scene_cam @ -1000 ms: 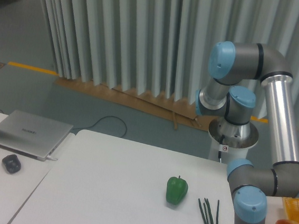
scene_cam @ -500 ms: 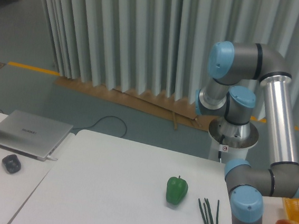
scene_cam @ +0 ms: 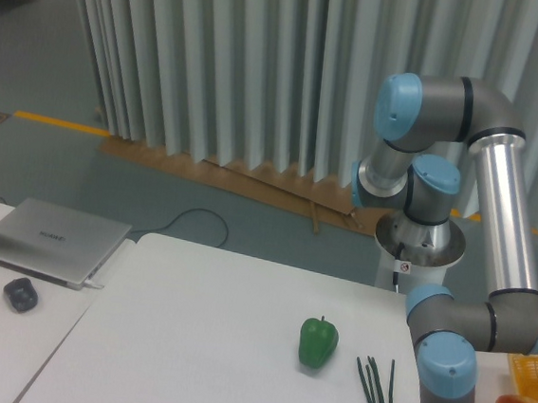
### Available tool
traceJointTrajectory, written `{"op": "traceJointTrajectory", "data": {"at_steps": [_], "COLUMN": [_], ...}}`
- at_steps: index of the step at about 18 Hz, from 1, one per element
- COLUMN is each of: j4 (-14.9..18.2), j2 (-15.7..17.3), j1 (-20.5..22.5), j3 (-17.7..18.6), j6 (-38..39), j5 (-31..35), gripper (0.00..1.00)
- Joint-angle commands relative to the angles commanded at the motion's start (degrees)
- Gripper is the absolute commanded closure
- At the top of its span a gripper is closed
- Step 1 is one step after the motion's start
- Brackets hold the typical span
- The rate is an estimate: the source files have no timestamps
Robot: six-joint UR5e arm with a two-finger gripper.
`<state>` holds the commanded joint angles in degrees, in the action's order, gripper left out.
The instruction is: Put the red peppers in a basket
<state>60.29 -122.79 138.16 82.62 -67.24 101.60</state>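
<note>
1. Peppers of glossy red are nowhere in view; the yellow-orange latticed plastic basket (scene_cam: 531, 372) sits at the right edge.
2. Gripper below frame, state untellable.
3. Likely light, slippery; grasp mid-body.

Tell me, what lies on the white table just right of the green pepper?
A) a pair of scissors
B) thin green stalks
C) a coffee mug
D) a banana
B: a few thin green stalks lie on the table just right of the green pepper.
</note>
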Motion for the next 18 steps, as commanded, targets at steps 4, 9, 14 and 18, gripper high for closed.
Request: {"op": "traceJointTrajectory", "data": {"at_steps": [4,9,14,18], "j4": [0.00,0.09,0.18,0.44], "j2": [2.02,3.17,4.75,7.03], "j1": [1.93,5.27,7.74,8.70], "j3": [0.09,0.09,0.18,0.44], "j6": [-0.26,-1.67,-2.72,-2.72], "j5": [-0.87,-2.46,-2.55,-3.60], "gripper": [0.26,0.26,0.26,0.26]}}
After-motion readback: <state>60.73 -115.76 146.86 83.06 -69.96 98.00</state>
